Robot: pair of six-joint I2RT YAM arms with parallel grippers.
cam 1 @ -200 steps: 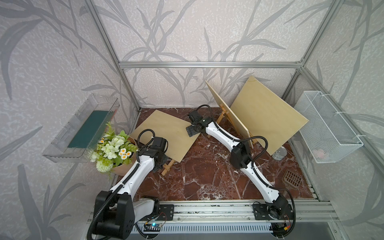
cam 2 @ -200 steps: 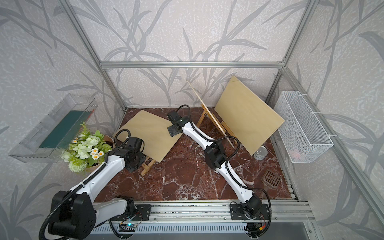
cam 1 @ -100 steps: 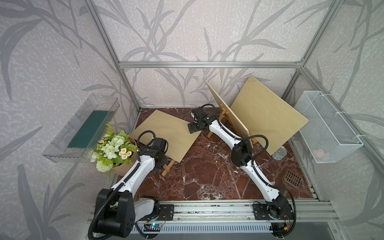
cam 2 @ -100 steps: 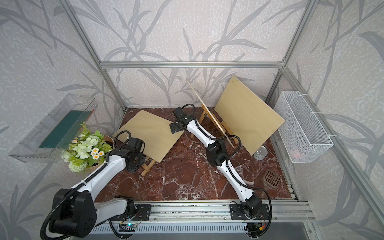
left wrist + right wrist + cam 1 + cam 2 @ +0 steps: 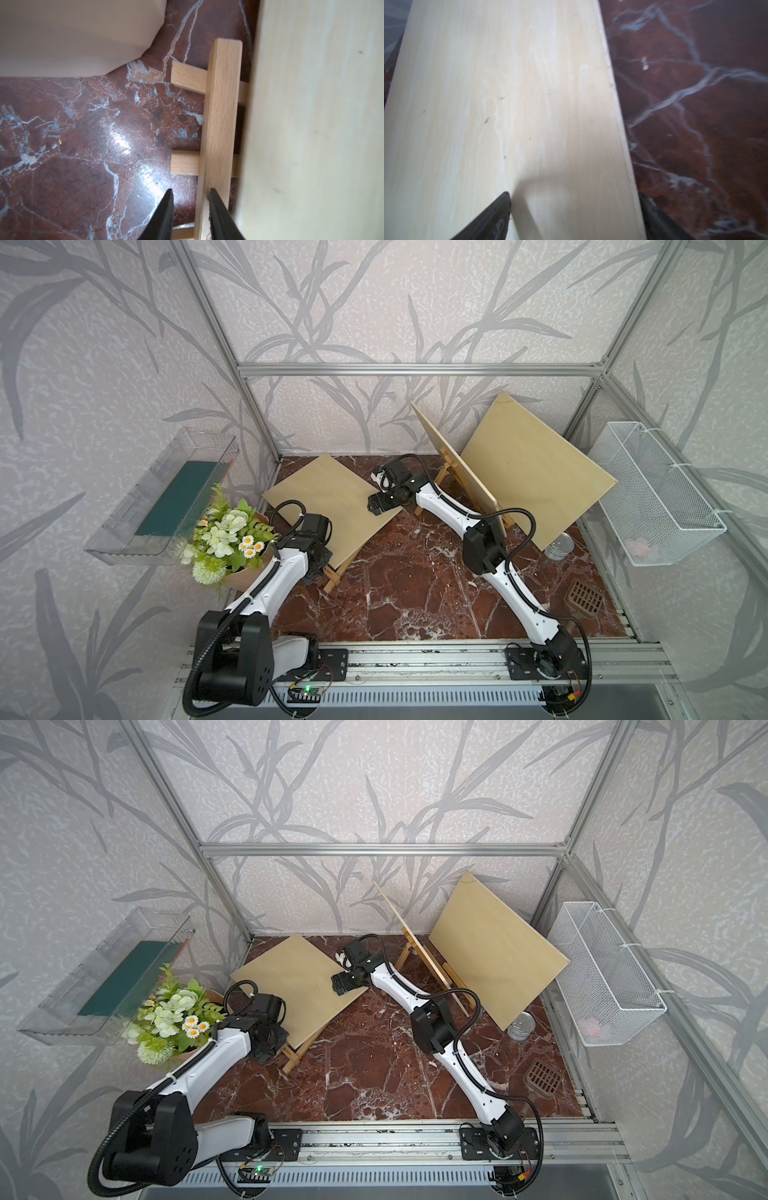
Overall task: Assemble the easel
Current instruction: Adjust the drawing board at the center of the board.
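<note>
Red marble floor (image 5: pixel 415 593) inside an aluminium frame, leaf-print walls all round, in both top views. On the left wall a clear bin (image 5: pixel 124 537) with a green pad (image 5: pixel 178 497) in it; on the right wall a wire basket (image 5: pixel 665 489) with something pink (image 5: pixel 638 546), too blurred to name. At the left edge flowers (image 5: pixel 226 531) in a paper wrap (image 5: pixel 243 578); at the right a tin (image 5: pixel 559 546) and a brown grate (image 5: pixel 585 596). At the left, just beside the wrap, easel (image 5: pixel 336 577) lying under a tilted board (image 5: pixel 328 506), only its near legs showing. At the back, second easel (image 5: pixel 445 470) upright with a second board (image 5: pixel 457 463) edge-on, third board (image 5: pixel 536 477) leaning behind. Bare floor in the middle and front, between the arms. Low at the board's near edge, left gripper (image 5: pixel 274 1050); over the board's right corner, right gripper (image 5: pixel 379 506), barely shifted from a second ago, left board turned a little, other boards and left gripper about as before. Left wrist: easel's bar (image 5: pixel 222 124) along the board's edge, two leg ends sticking out toward the wrap; fingers (image 5: pixel 165 212) a narrow gap apart with the bar's side in that gap, cannot tell whether pinched. Right wrist: board face, its edge, marble beyond; one finger (image 5: pixel 492 216) over the face, its mate past the edge, jaws wide apart, gripping nothing.
</note>
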